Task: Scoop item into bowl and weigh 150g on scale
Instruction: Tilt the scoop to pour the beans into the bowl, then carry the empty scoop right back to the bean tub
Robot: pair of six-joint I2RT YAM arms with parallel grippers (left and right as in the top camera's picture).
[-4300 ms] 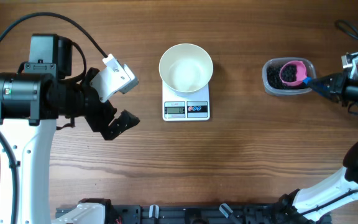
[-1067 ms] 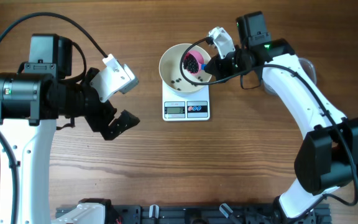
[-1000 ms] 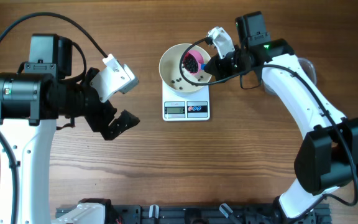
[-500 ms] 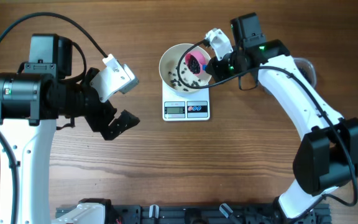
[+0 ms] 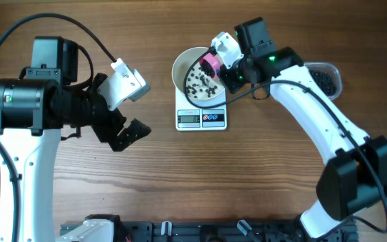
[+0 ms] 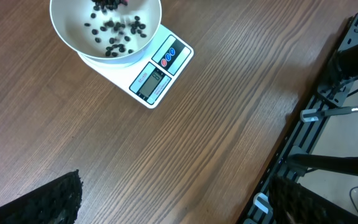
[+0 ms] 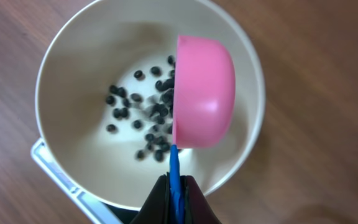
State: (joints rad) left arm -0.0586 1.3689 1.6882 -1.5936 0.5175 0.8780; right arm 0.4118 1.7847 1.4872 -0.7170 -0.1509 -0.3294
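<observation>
A brown wooden table (image 5: 267, 188) fills the overhead view, its grain running left to right with darker streaks. A black rail (image 5: 207, 232) with small clips lines the near edge. In the left wrist view, a pale floor (image 6: 328, 186) shows beyond that rail. The light is soft and even.

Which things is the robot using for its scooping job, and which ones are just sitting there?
For the job: beads, bowl, scale, scoop, tub, right gripper shut on the scoop's handle.

Just sitting there: left gripper, open and empty; black rack.
</observation>
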